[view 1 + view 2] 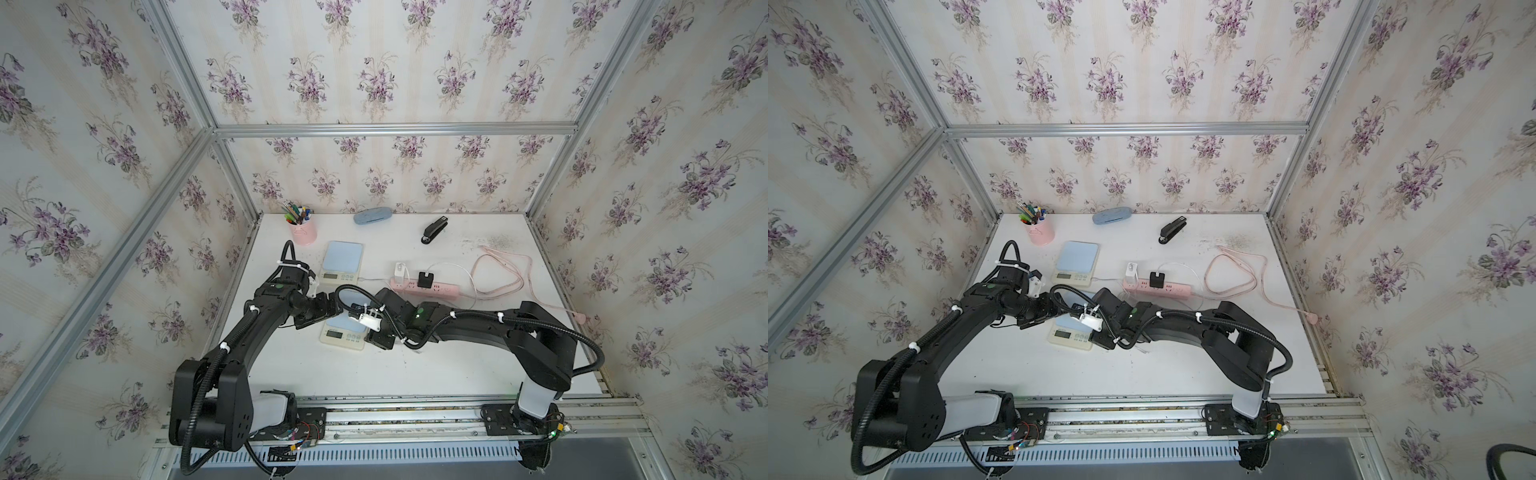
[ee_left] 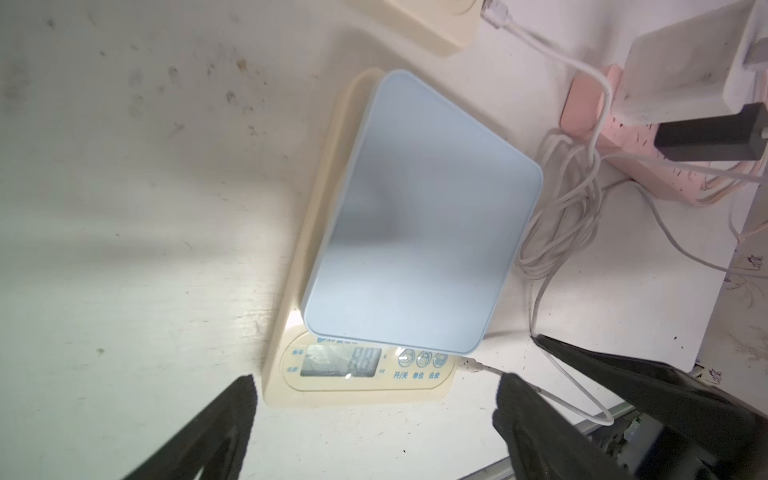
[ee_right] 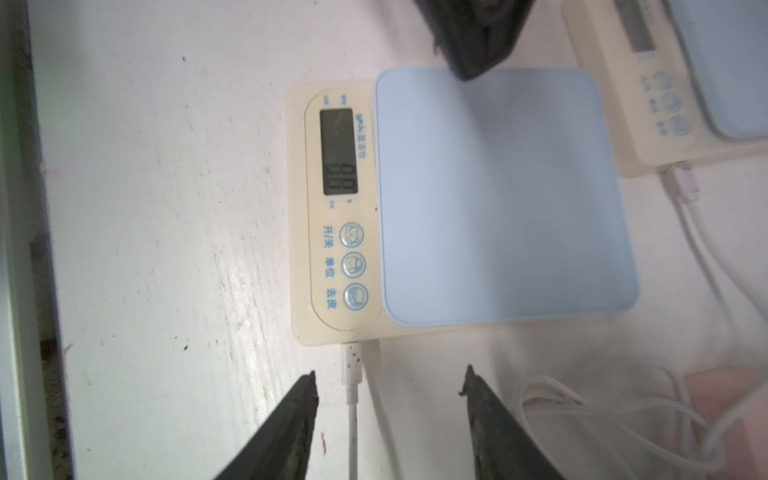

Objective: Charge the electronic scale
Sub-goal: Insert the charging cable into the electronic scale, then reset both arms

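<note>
Floral wallpaper is seen on the walls around a white tabletop (image 1: 415,374). Toward its middle the electronic scale (image 3: 498,195), cream-bodied with a pale blue platform, is set flat and is largely covered by the 2 arms in both top views. A white charging cable (image 3: 351,374) is plugged into the scale's side by the button panel, and digits are shown on its display (image 2: 340,362). The right gripper (image 3: 390,371) is poised just off that side with its jaws parted; the cable is seen between them, touched by neither. The left gripper (image 2: 376,388) is placed at the display end, jaws spread wide, nothing gripped. A 2nd scale (image 1: 341,259), also cabled, is set farther back near a pink pen cup (image 1: 303,232). A pink power strip (image 1: 432,287) is laid to its right, with a white charger (image 1: 400,270) and a black adapter (image 1: 424,279) plugged in.
</note>
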Available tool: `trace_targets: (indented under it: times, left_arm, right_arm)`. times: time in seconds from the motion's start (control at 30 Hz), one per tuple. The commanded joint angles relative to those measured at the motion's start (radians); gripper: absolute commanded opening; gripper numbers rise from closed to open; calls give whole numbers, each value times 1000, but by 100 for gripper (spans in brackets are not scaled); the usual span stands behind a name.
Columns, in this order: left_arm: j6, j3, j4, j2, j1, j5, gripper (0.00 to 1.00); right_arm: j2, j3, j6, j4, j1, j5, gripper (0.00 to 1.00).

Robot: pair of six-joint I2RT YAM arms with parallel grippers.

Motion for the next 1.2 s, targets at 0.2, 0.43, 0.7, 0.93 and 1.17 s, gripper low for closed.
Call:
trace_targets:
  times: [0.2, 0.43, 0.7, 0.93, 1.17]
  left_arm:
    - [173, 284, -124, -32, 15, -152, 99]
    - [303, 605, -97, 43, 15, -246, 99]
    - [457, 211, 511, -71, 17, -409, 99]
    - [332, -26, 686, 51, 50, -396, 99]
    - [311, -210, 946, 93, 57, -375, 99]
  right_arm:
    - [-341, -145, -12, 362, -44, 451, 97]
    - [-609, -264, -28, 486, -433, 505, 100]
    - [-860, -611, 225, 708, -971, 501, 100]
    - [-833, -876, 295, 901, -1064, 420, 100]
    - [-503, -998, 330, 1291, -1064, 325, 100]
